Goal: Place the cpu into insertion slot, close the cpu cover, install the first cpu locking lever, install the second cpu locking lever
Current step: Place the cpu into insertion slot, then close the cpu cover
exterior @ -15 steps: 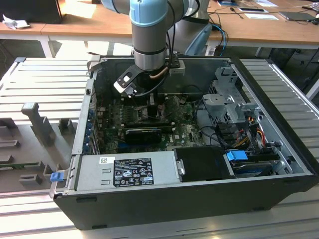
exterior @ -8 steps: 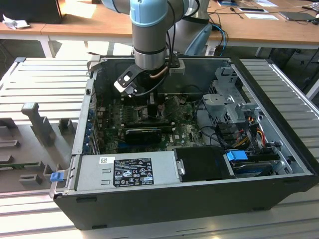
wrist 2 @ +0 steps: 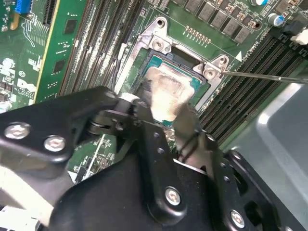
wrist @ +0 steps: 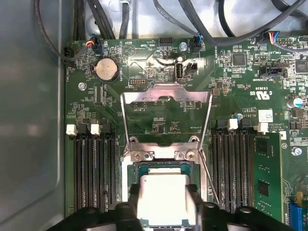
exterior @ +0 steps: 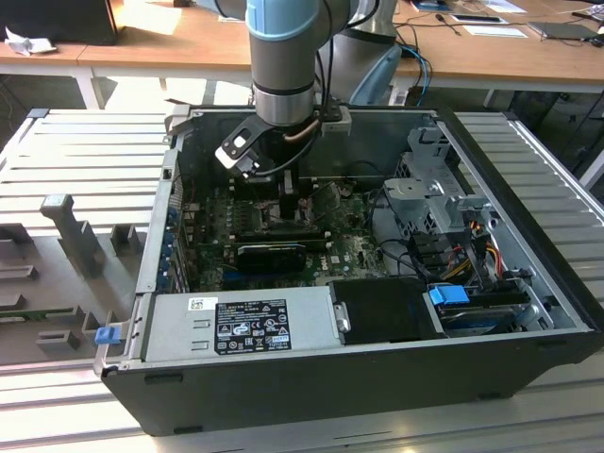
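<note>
The cpu point(wrist: 161, 197) is a pale silver square sitting in the black-framed insertion slot point(wrist: 126, 169) on the green motherboard point(wrist: 159, 122). My gripper point(wrist: 163, 204) straddles the chip, with a dark finger beside each of two opposite edges, but it is not yet shut on it. In the second wrist view the cpu point(wrist 2: 163, 91) lies inside the insertion slot point(wrist 2: 153, 45), with my gripper point(wrist 2: 162, 111) over its near half. The cpu cover point(wrist: 166, 94), a thin metal frame with a large window, is swung open away from the slot. In the exterior view my gripper point(exterior: 288, 196) reaches down into the computer case.
A thin wire lever point(wrist 2: 262, 76) sticks out sideways from the socket corner. Black memory slots point(wrist: 94, 168) flank the socket on both sides, and a coin battery point(wrist: 106, 70) sits further off. Case walls point(exterior: 156, 236), a power supply point(exterior: 241, 321) and cable bundles point(exterior: 453, 241) surround the board.
</note>
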`<state>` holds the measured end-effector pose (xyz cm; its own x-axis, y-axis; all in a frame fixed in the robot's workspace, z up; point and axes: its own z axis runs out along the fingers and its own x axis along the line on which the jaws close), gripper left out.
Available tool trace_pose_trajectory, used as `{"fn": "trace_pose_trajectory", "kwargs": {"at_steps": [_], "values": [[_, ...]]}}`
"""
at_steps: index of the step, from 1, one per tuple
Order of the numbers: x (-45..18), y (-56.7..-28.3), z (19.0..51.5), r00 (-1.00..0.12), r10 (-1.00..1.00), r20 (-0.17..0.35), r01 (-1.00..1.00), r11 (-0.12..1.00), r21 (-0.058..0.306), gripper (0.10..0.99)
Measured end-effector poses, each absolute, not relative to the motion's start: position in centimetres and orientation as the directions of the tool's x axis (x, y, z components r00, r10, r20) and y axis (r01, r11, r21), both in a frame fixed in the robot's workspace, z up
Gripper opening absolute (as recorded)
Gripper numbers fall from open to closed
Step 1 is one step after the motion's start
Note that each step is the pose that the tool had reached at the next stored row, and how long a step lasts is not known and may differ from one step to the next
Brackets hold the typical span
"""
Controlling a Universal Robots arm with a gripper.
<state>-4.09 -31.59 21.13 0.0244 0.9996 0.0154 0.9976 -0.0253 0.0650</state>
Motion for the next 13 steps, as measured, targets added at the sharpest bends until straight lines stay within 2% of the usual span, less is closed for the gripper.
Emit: {"fn": "trace_pose_trajectory", "kwargs": {"at_steps": [1, 4, 5, 13], "values": [[-4.09, -31.59, 21.26, 0.024, 1.000, 0.015, 0.998, -0.025, 0.065, 0.404], [-4.09, -31.59, 21.53, 0.024, 1.000, 0.014, 0.998, -0.025, 0.065, 0.224], [-4.09, -31.58, 21.57, 0.024, 1.000, 0.014, 0.998, -0.025, 0.065, 0.106], [-4.09, -31.59, 22.01, 0.026, 1.000, 0.014, 0.998, -0.027, 0.065, 0.106]]}}
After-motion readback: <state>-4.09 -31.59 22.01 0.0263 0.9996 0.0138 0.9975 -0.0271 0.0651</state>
